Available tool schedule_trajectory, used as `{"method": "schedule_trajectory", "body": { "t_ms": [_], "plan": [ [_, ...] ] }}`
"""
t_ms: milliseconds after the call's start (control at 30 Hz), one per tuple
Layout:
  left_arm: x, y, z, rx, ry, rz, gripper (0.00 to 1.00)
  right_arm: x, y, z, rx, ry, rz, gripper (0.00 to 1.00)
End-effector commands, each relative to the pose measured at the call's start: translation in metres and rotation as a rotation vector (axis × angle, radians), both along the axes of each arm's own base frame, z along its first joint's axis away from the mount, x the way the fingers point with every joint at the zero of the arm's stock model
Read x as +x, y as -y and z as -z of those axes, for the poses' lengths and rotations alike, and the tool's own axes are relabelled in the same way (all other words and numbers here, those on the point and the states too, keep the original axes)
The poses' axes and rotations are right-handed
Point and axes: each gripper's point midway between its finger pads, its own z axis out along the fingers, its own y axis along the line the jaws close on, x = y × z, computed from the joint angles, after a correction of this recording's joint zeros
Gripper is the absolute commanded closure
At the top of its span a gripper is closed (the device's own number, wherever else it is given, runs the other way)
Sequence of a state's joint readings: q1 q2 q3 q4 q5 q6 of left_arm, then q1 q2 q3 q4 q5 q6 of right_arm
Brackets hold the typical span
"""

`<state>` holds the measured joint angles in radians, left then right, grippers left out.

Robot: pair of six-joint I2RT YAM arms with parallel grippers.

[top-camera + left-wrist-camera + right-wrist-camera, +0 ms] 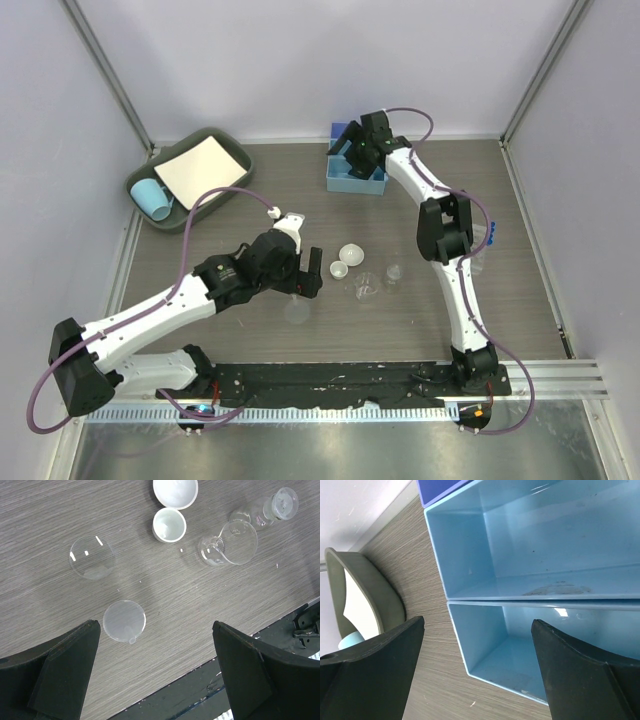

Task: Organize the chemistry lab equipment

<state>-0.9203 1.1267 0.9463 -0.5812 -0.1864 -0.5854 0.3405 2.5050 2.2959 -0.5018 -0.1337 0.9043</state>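
The chemistry lab equipment lies mid-table. In the left wrist view a clear funnel [124, 621] rests mouth-down, with a clear watch glass [91, 557] beyond it. Two round whitish dishes [169, 524] [175, 491], a tiny beaker [229, 544] and a small flask [272, 507] lie further right. My left gripper [155, 630] hovers open above the table, empty, with the funnel [297, 310] just by its left finger. My right gripper [477, 630] hangs open and empty over the light-blue divided box [447, 601]. Blue-capped tubes [492, 232] show behind the right arm.
A green tray [190, 140] at the back left holds a white sheet [203, 170] and a light-blue cup [151, 199]. The divided box [372, 185] stands at the back centre. A black rail [350, 378] runs along the table's near edge.
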Motion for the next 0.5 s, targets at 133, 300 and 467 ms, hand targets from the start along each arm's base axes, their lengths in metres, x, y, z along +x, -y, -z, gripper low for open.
{"method": "schedule_trajectory", "body": {
  "t_ms": [133, 300, 467],
  "plan": [
    [0.001, 0.003, -0.010, -0.038, 0.022, 0.015, 0.00, -0.020, 0.016, 0.022, -0.171, -0.031, -0.107, 0.05],
    [0.000, 0.006, -0.012, -0.058, 0.018, 0.018, 0.00, -0.040, 0.041, 0.036, -0.327, -0.084, -0.143, 0.05],
    [-0.001, 0.010, -0.014, -0.087, 0.009, 0.015, 0.00, -0.059, 0.064, 0.034, -0.428, -0.080, -0.146, 0.04]
  ]
}}
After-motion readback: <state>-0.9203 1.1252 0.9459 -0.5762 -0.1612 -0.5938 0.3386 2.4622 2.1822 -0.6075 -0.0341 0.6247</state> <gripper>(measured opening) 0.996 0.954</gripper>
